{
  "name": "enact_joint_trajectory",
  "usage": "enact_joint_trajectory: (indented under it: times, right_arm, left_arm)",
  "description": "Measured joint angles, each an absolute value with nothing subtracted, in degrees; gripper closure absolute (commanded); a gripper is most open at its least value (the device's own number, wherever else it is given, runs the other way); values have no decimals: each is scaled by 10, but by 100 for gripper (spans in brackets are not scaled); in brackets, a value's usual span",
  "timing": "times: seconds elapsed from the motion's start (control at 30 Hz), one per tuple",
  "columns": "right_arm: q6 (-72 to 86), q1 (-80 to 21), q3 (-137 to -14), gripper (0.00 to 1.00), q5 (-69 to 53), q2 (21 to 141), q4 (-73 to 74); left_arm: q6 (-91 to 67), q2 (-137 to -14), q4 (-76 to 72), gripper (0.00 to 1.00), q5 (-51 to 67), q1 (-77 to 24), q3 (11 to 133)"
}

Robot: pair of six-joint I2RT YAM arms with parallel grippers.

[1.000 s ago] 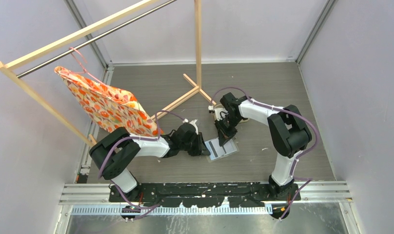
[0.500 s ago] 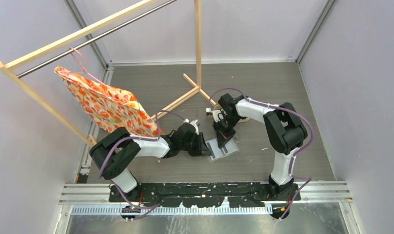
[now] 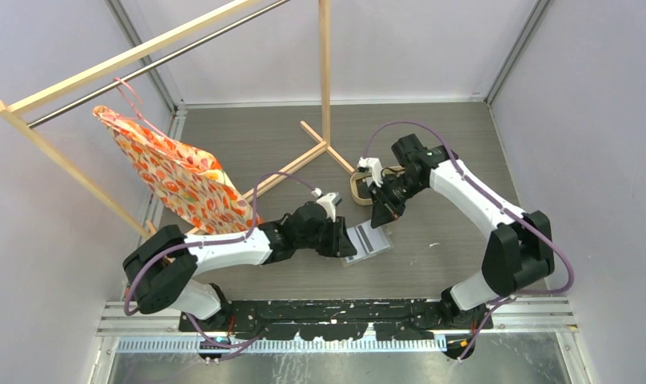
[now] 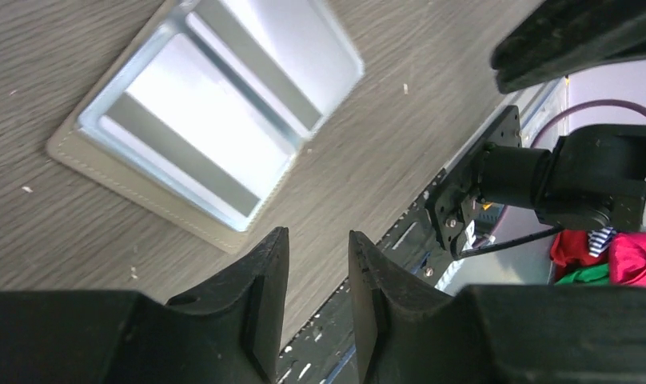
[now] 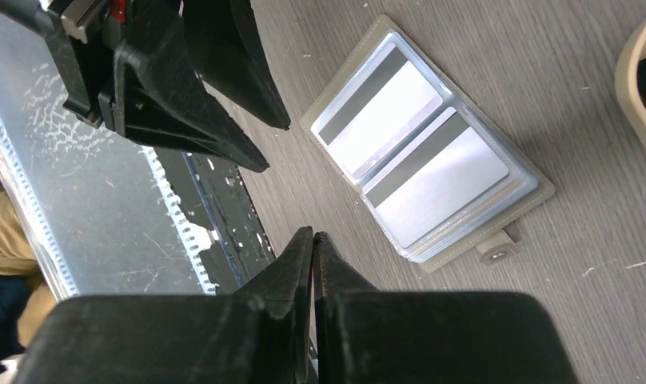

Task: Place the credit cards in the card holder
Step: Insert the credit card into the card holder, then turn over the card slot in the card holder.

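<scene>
The card holder (image 3: 368,242) lies open and flat on the table, its taupe rim (image 4: 136,186) and snap tab (image 5: 496,250) showing. Two whitish credit cards with grey stripes (image 5: 388,108) (image 5: 441,180) sit in its clear sleeves. My left gripper (image 3: 340,240) (image 4: 318,236) is above the holder's left edge, open, with nothing between its fingers. My right gripper (image 3: 381,213) (image 5: 313,234) hangs above the table just behind the holder, shut, and I see nothing in it.
An oval wood-rimmed tray (image 3: 356,186) (image 5: 636,96) lies just behind the holder, beside my right gripper. A wooden clothes rack stands with its base legs (image 3: 324,148) at the middle back. A patterned orange bag (image 3: 176,176) hangs at the left.
My right gripper has pulled back from the card holder toward the tray. My left gripper has opened and risen above the holder's left edge.
</scene>
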State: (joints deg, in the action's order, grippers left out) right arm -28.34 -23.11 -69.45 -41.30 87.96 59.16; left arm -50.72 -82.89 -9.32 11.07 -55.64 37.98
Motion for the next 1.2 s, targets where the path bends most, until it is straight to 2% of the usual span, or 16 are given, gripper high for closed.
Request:
enact_joint_trajectory:
  times: [0.23,0.33,0.4,0.43,0.53,0.6,0.63,0.83,1.2]
  right_arm:
    - [-316,-176,-669,92,-459,787,595]
    - [-316,-153,-643,76,-472,733,574]
    - [-315,-145,-620,77,-481,698,556]
    - [-322,-144,-601,78,-492,680,542]
    - [-338,-144,-571,80,-512,673,530]
    - [-343,-144,-557,83,-522,692,519]
    - [-343,-145,-553,84,-523,705,512]
    - [-310,-188,-532,89,-480,759,445]
    - [-198,-312,-613,92,-329,970,418]
  left_arm:
    - [-447,-793,-11,63,44,-603,432]
    - [-416,-786,26,63,5,-620,451]
    - [-397,-777,43,62,-21,-630,461]
    - [-383,-766,50,58,-38,-636,463]
    - [-353,-729,54,34,-74,-643,461]
    - [-342,-700,30,8,-98,-644,447]
    - [-338,-685,17,1,-110,-644,435]
    - [-344,-656,-41,3,-133,-632,367]
    - [-476,-685,-147,35,-118,-626,284]
